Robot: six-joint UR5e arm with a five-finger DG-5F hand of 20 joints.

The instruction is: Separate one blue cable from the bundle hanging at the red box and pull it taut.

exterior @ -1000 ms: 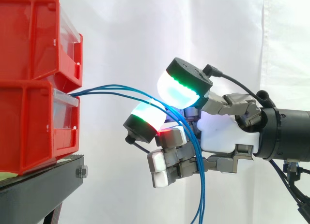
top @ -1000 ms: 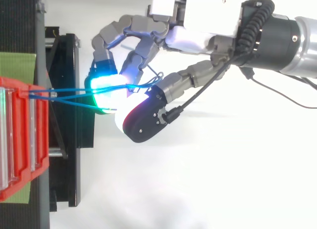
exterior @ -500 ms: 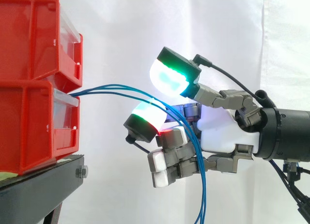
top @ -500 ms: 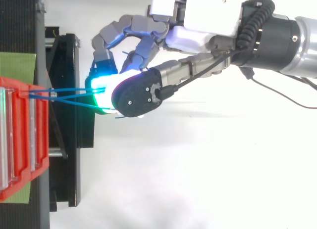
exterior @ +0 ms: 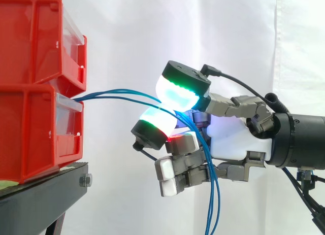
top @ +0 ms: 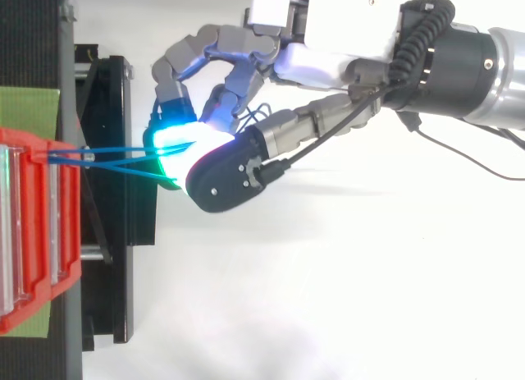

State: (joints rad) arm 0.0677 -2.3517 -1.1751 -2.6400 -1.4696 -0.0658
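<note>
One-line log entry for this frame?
hand: pads pinch blue cables | cables: shallow arc from red box, tails hang below hand | taut: not yet

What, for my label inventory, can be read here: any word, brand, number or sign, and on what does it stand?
None: no legible word, number or sign shows on the red bins, the black stand, the blue cables or the hand in either view.

Grey-white robot hand (exterior: 231,138) — green-glowing pads (exterior: 177,95)
</note>
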